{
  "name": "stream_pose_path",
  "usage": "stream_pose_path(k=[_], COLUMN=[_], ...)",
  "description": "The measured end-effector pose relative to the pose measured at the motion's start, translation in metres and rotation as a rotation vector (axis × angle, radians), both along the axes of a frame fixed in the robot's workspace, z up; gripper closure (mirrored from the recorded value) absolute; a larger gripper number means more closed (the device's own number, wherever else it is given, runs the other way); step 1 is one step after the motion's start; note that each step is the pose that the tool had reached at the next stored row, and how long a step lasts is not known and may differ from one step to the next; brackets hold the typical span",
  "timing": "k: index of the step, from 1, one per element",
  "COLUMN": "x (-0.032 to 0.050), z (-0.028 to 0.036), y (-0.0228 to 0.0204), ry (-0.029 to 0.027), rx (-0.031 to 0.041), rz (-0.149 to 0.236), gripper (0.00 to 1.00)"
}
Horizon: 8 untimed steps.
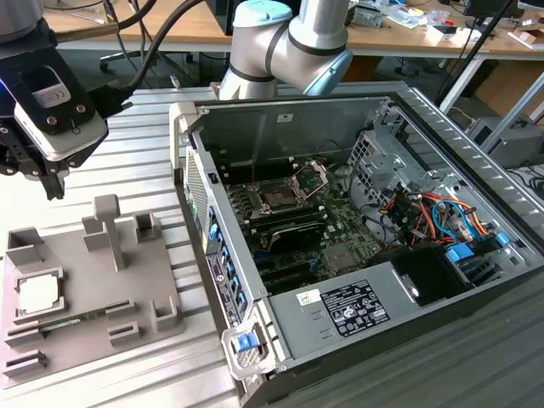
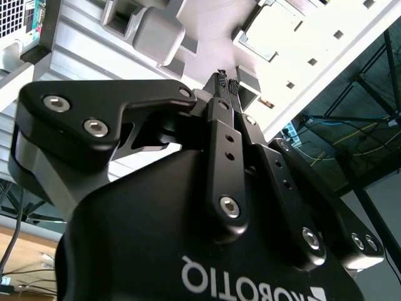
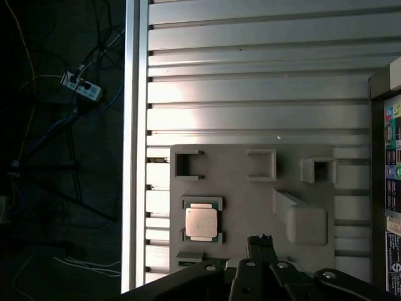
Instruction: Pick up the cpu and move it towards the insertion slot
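Exterior view, far left: gripper (image 1: pixel 53 180) hangs above the table (image 1: pixel 144 170), holding nothing. In both wrist views its fingertips (image 2: pixel 220 80) are pressed together, so it's closed and narrow. At approx 6 o'clock from it sits the grey tray (image 1: pixel 85 340), w/ the cpu (image 1: pixel 38 294) lying flat in a square recess, metal face up, well apart from the gripper. A tall post (image 1: pixel 108 223) stands on the tray at approx 1 o'clock from the chip. Further right is the open pc case (image 1: pixel 340 119). The insertion slot (image 1: pixel 279 195) is on the board inside, its retaining plate (image 1: pixel 311 175) flipped up at approx 1 o'clock. Risks, as I judge them: tips that stay closed on the way down would hit the chip's top instead of straddling it. The chip is thin and sunk in its recess, so there's little edge to grip and it could tilt or slip. A low carry could clip the post or the case wall between tray and slot. A drop onto the slot's contacts could bend them.
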<state>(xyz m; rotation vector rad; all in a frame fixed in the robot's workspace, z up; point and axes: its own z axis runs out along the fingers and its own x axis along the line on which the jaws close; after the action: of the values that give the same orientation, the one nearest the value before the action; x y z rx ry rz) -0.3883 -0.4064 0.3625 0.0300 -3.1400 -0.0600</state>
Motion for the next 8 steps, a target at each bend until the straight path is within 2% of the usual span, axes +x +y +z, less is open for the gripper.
stream_pose_path(k=[8], x=[-0.0007], z=[-0.0023], y=[0.0000], ry=[-0.0002], rx=[0.0001], rz=[0.000], gripper=[0.89])
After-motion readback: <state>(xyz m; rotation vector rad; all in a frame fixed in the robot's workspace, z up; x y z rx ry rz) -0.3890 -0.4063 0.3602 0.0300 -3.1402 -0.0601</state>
